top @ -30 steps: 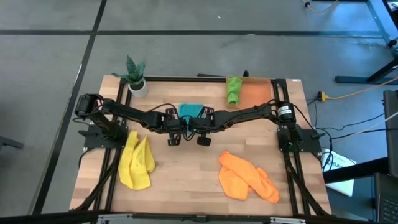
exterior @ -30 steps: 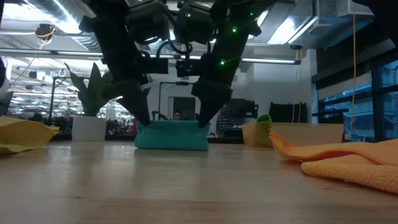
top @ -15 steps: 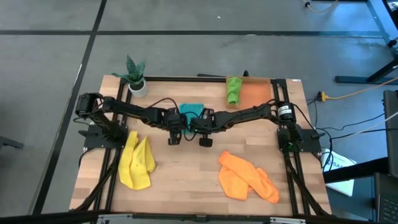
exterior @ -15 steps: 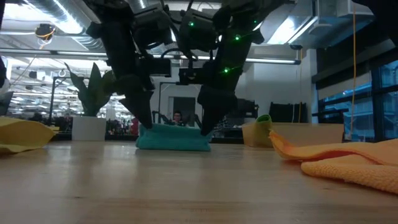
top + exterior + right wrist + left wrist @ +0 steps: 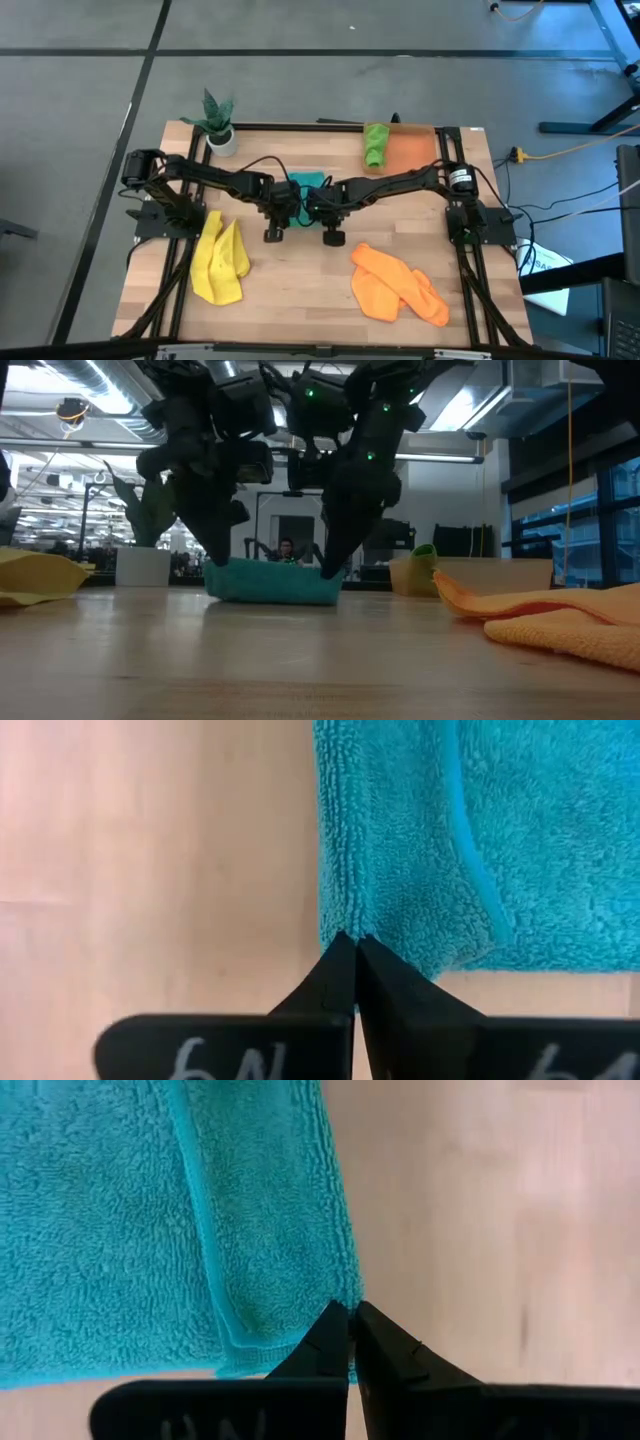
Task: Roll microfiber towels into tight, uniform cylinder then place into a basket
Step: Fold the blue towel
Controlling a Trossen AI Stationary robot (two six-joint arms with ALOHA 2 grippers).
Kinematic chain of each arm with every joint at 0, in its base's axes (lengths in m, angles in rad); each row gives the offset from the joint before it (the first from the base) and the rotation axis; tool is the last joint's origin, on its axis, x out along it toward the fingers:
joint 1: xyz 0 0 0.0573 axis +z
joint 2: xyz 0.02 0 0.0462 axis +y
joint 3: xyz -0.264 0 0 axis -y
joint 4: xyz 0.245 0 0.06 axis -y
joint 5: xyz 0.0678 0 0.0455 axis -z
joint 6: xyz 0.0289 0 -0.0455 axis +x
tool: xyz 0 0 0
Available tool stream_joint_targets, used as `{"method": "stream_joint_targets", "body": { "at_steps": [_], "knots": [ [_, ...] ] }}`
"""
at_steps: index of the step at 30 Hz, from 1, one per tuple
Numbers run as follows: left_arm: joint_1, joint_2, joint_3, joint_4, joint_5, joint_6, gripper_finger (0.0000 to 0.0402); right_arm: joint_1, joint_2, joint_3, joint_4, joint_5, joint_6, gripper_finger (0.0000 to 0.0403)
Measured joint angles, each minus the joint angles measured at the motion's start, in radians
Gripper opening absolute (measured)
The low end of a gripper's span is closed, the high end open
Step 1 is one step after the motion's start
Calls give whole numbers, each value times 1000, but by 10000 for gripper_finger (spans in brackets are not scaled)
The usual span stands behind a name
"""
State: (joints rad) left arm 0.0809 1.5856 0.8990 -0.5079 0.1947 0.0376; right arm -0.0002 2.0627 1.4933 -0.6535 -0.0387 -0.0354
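Note:
The teal towel (image 5: pixel 275 582) lies folded on the table's middle, toward the far side, with both grippers on its ends. My left gripper (image 5: pixel 351 1318) is shut at the towel's left end (image 5: pixel 216 564). My right gripper (image 5: pixel 356 948) is shut at its right end (image 5: pixel 330 570). In the high view the two arms cover most of the teal towel (image 5: pixel 306 180). A yellow towel (image 5: pixel 220 262) lies crumpled near left, and an orange towel (image 5: pixel 398 285) near right. A green towel (image 5: pixel 376 143) lies rolled in the basket (image 5: pixel 415 150) at the far right. My left gripper pinches a corner of the teal towel (image 5: pixel 340 1292) between its two fingertips, beside a hemmed, folded-over edge. The fingers slant down from above. The towel rests on the table. I cannot tell how many layers are in the pinch. My right gripper pinches the teal towel's side edge near a corner (image 5: pixel 345 923) between its fingertips. The cloth puckers toward the tips. The fingers slant steeply down from above. The towel lies on the table.
A small potted plant (image 5: pixel 218 125) stands at the far left corner. Bare wood lies between the yellow and orange towels along the near side (image 5: pixel 300 290). Dark frame rails run along the table's left and right sides.
Both grippers have stayed shut on the teal towel's ends and have tipped at the wrist, so their wrist cameras have swung toward the near edge. The towel now shows lower and wider in the low view, and the arms cover more of it from above.

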Motion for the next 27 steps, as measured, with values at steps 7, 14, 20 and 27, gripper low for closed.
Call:
{"method": "stream_joint_targets", "body": {
  "at_steps": [7,14,20,27],
  "knots": [
    [31,-1,1,-15,23,2,0,-22,-13,0,6,-43,-2,6],
    [59,-1,1,-16,35,24,0,-50,-5,0,13,-45,-3,6],
    [81,6,1,-14,-1,26,0,-74,-5,0,16,-37,0,6],
    [105,40,1,-2,49,51,0,-89,-4,0,21,-37,-3,6]
  ]
}}
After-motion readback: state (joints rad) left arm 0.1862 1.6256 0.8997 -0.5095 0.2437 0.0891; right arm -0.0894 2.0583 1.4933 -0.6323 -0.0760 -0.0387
